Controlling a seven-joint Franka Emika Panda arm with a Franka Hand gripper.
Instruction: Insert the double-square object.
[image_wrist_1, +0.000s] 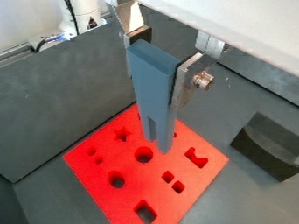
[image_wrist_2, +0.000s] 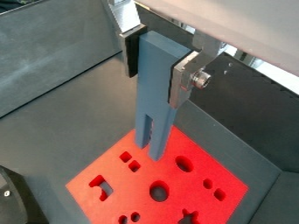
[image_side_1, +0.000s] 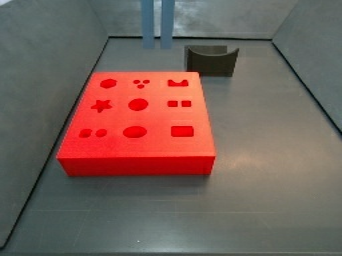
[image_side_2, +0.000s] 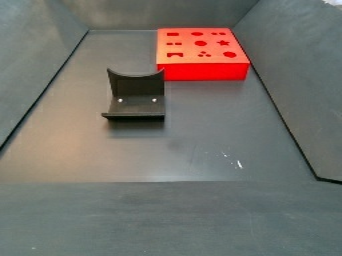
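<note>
My gripper is shut on the double-square object, a long blue bar with a slit at its lower end. The bar hangs upright between the silver fingers in both wrist views. It is well above the red block, a flat slab with several shaped holes. In a side view only the bar's lower end shows, high over the far side of the block. A hole of two small squares lies on the block's right side. The gripper itself is out of both side views.
The fixture stands on the dark floor just beyond the block's far right corner; it also shows in the other views. Sloping dark walls enclose the floor.
</note>
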